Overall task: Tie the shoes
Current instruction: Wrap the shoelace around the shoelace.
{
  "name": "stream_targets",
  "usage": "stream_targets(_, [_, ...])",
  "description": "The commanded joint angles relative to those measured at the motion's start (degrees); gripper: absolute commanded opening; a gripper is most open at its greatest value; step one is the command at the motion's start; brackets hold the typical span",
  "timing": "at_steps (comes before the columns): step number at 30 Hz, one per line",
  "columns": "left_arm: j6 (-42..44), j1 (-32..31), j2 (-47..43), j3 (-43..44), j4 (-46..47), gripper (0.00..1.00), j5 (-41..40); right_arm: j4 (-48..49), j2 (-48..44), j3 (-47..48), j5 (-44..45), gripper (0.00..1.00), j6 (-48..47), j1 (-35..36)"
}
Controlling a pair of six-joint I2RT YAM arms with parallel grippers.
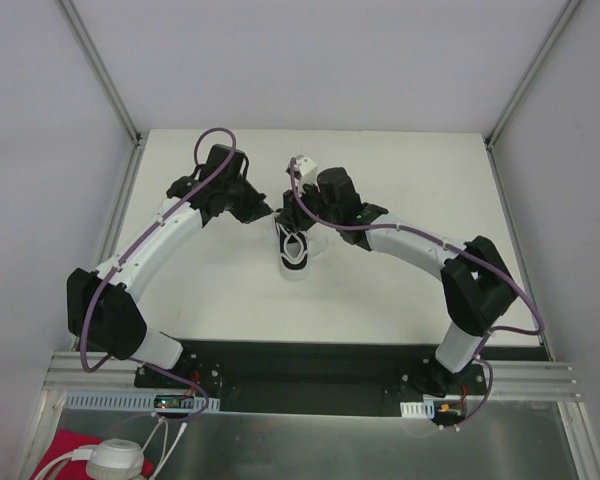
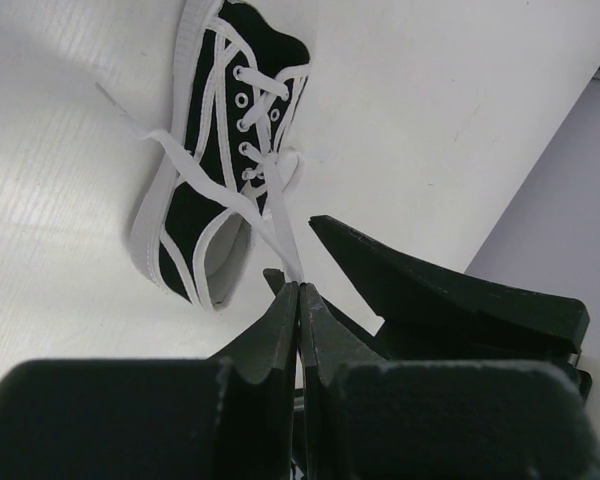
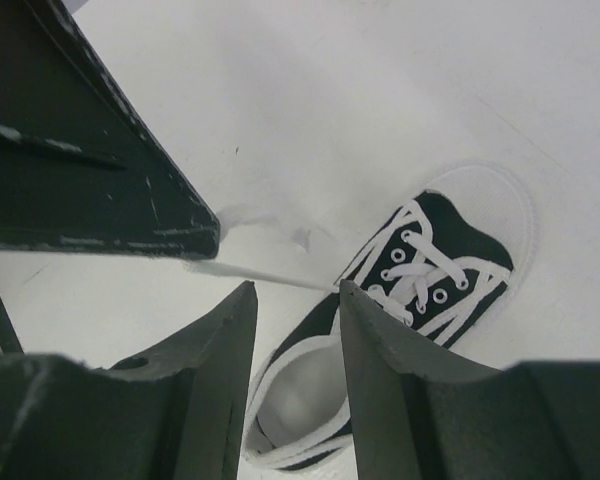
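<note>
White, faintly ribbed tabletop (image 1: 410,180) fills the background of both my wrist views. Closest in, my left gripper (image 2: 298,295) has its black wedge-shaped fingers pressed flat together, pinching a flat white lace (image 2: 280,215) that runs taut from their tips to the eyelets. My right gripper (image 3: 297,290) is spread. Its two scuffed, matte black fingers stand apart with a bare gap between them and nothing in their grasp, and the stretched lace crosses just beyond their tips. Both grippers hang close together, nearly tip to tip, over the heel end of the sneaker (image 3: 450,250). It sits on its sole on the table, just below and beyond my fingers. It is black canvas with white trim lines, ringed eyelets, a white rubber sole and a rounded toe rim. The open collar is nearest my right fingers and the toe points away from them. Farther off, pale grey wall panels (image 1: 40,120) rise from the table's edges, joined by aluminium posts (image 1: 100,65).
</note>
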Motion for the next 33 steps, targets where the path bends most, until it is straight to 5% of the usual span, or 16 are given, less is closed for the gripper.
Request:
stream_targets(1, [0.7,-0.4,-0.4,1.9,-0.6,0.0,0.5,0.4,1.2,5.3,0.8,0.41,-1.8,1.0])
stream_targets(15, [0.7,-0.4,-0.5,1.8,-0.6,0.0,0.9,0.4,3.3,7.8,1.7,0.32,-0.9,1.6])
stream_targets(24, [0.6,-0.4,-0.6,1.7,-0.6,0.0,0.8,0.7,3.5,8.1,2.0,0.12,-0.5,1.6])
stream_targets(28, [0.8,-0.3,-0.6,1.8,-0.7,0.0,0.5,0.7,3.5,7.7,2.3,0.25,-1.0,1.7])
stream_targets(29, [0.8,-0.3,-0.6,1.9,-0.6,0.0,0.6,0.7,3.4,7.5,2.8,0.38,-1.7,1.7])
stream_targets(33, [0.8,-0.2,-0.4,1.9,-0.6,0.0,0.8,0.7,3.3,7.0,5.9,0.43,-4.4,1.8])
